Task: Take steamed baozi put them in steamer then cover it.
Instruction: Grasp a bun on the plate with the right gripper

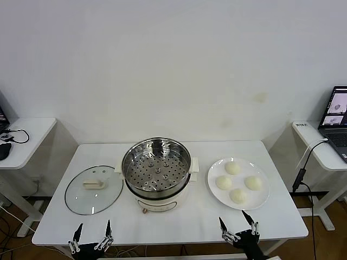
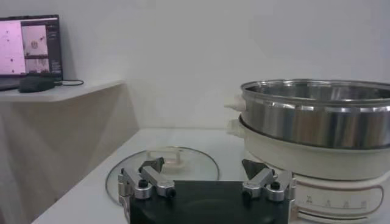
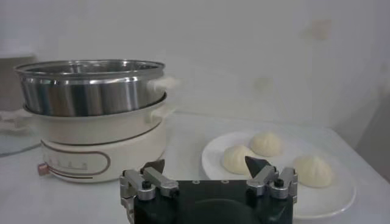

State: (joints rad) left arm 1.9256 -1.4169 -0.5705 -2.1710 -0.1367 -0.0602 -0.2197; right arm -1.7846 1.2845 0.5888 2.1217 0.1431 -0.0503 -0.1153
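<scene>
My right gripper [image 1: 237, 228] hangs with jaws spread and empty at the table's near edge. Just ahead lies the white plate [image 1: 217, 192] with four baozi [image 1: 237, 195], nearest this arm. Left of it stands the steamer [image 1: 156, 167]. My left gripper [image 1: 93, 232], also spread, waits before the cover [image 1: 94, 189].

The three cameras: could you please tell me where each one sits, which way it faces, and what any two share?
Head view: high up, looking down on the table; steamer centre, lid left, plate of baozi right; both grippers at the near edge, left gripper, right gripper.
Left wrist view: low, facing lid and steamer; own open fingers show.
Right wrist view: low, facing steamer and baozi; own open fingers show.
All share the steamer.
</scene>
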